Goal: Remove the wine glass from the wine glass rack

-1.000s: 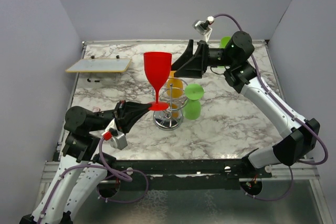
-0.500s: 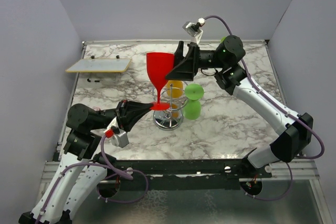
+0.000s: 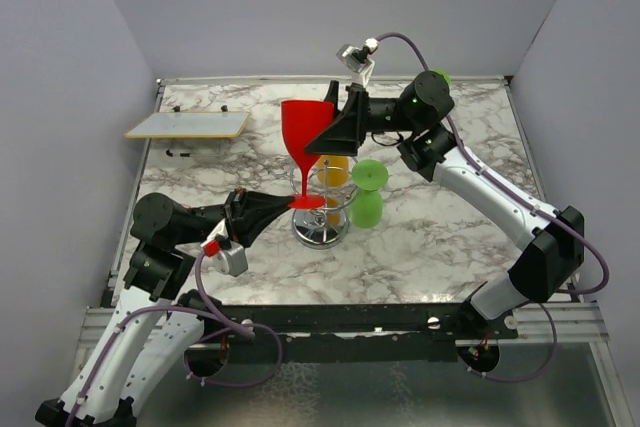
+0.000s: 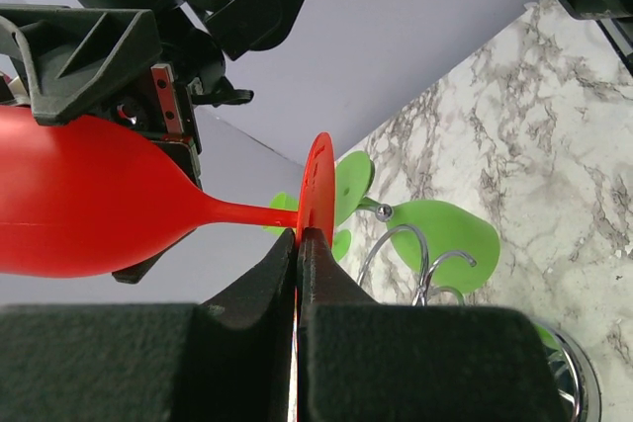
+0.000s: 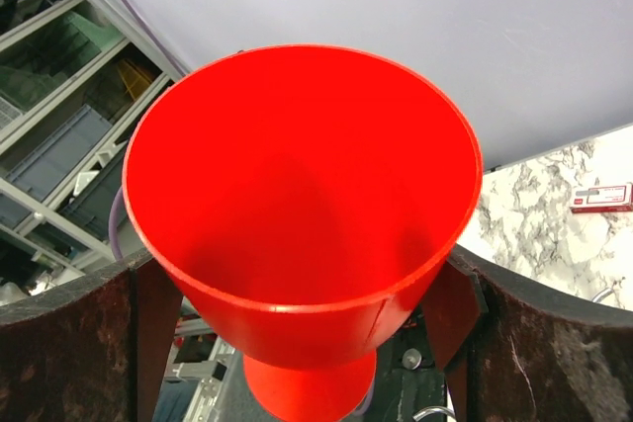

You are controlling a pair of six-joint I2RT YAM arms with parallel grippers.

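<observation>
A red wine glass (image 3: pixel 300 129) stands upright in the air above the chrome wine glass rack (image 3: pixel 320 225). My left gripper (image 3: pixel 287 206) is shut on the edge of its flat foot (image 4: pixel 318 180), fingertips pinched together in the left wrist view (image 4: pixel 299 237). My right gripper (image 3: pixel 322 133) is open, its fingers (image 5: pixel 69 343) standing on either side of the red bowl (image 5: pixel 297 175); I cannot tell whether they touch it. An orange glass (image 3: pixel 335 169) and a green glass (image 3: pixel 367 194) hang upside down on the rack's wire loops (image 4: pixel 420 259).
A flat yellow-edged board (image 3: pixel 188 124) sits raised at the back left. A green object (image 3: pixel 432 75) shows behind the right arm's elbow. Grey walls close in the marble table (image 3: pixel 450 237) on three sides.
My right gripper has moved left, from beside the red glass to around its bowl. The left gripper and the glass have shifted slightly right and still hold the foot.
</observation>
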